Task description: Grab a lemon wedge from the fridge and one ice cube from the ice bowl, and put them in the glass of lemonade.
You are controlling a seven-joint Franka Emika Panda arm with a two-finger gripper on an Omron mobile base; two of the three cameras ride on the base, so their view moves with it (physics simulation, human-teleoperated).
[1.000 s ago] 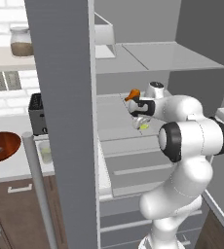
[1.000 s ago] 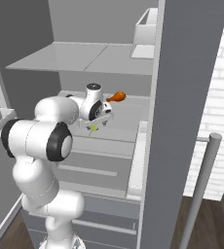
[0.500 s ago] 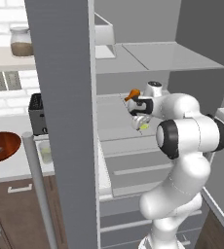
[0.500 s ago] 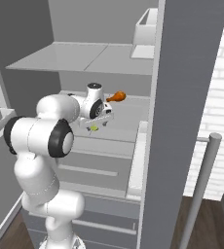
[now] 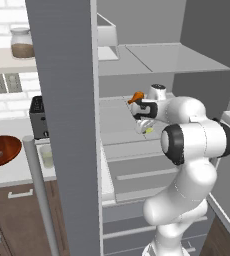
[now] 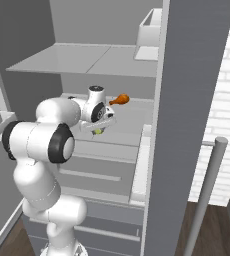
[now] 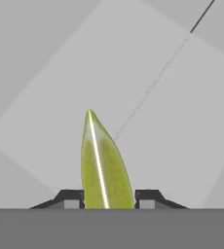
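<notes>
The fridge (image 5: pixel 72 100) stands open, and my arm reaches onto its middle shelf (image 5: pixel 117 125). The lemon wedge (image 7: pixel 104 170), pale yellow-green and pointed, stands upright between my two dark fingertips (image 7: pixel 148 197), which press against both of its sides. My gripper (image 7: pixel 107 197) is shut on it just above the shelf. From the base, the lemon wedge (image 5: pixel 148 130) (image 6: pixel 98 132) shows as a small yellow spot under the gripper (image 5: pixel 146 127) (image 6: pixel 99 129). The reddish-brown ice bowl (image 5: pixel 2 150) and the glass of lemonade (image 5: pixel 46 156) sit on the counter left of the fridge door.
An orange-brown drumstick (image 5: pixel 136 96) (image 6: pixel 119 99) lies on the same shelf just behind the hand. A white box (image 6: pixel 149 30) is fixed to the inside of an open fridge door. A dark toaster (image 5: pixel 38 117) and a jar (image 5: pixel 22 44) are by the wall. The open doors flank the arm.
The jaws have closed from wide open onto the lemon wedge. The arm has hardly moved, and the wedge stays at the same spot on the shelf.
</notes>
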